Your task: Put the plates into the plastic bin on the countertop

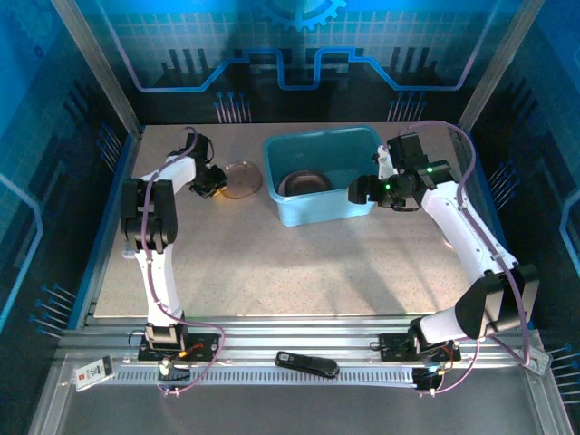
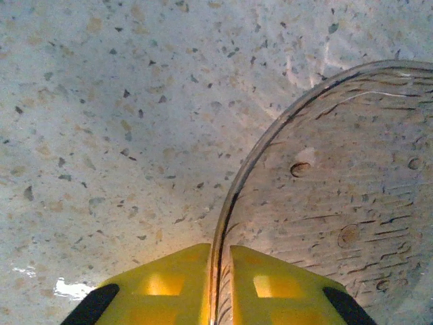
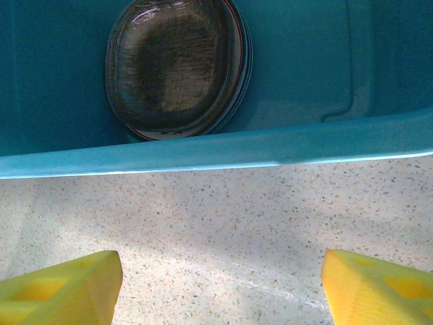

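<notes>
A translucent smoky-brown plate (image 1: pixel 241 178) (image 2: pixel 338 203) lies just left of the teal-blue plastic bin (image 1: pixel 322 210) on the beige speckled countertop (image 1: pixel 299 267). My left gripper (image 1: pixel 212 184) (image 2: pixel 220 288) is shut on that plate's left rim, its yellow fingers (image 2: pixel 169 288) pinching the edge. Inside the bin sits a stack of plates (image 1: pixel 305 182) (image 3: pixel 177 66), a smoky-brown one on top of patterned rims. My right gripper (image 1: pixel 361 191) (image 3: pixel 220 284) hangs open over the countertop beside the bin's front wall, with nothing between its fingers.
A black handheld device (image 1: pixel 307 364) lies on the metal rail in front of the arm bases. Blue panel walls (image 1: pixel 290 54) close the cell at the back and sides. Bare countertop spreads in front of the bin.
</notes>
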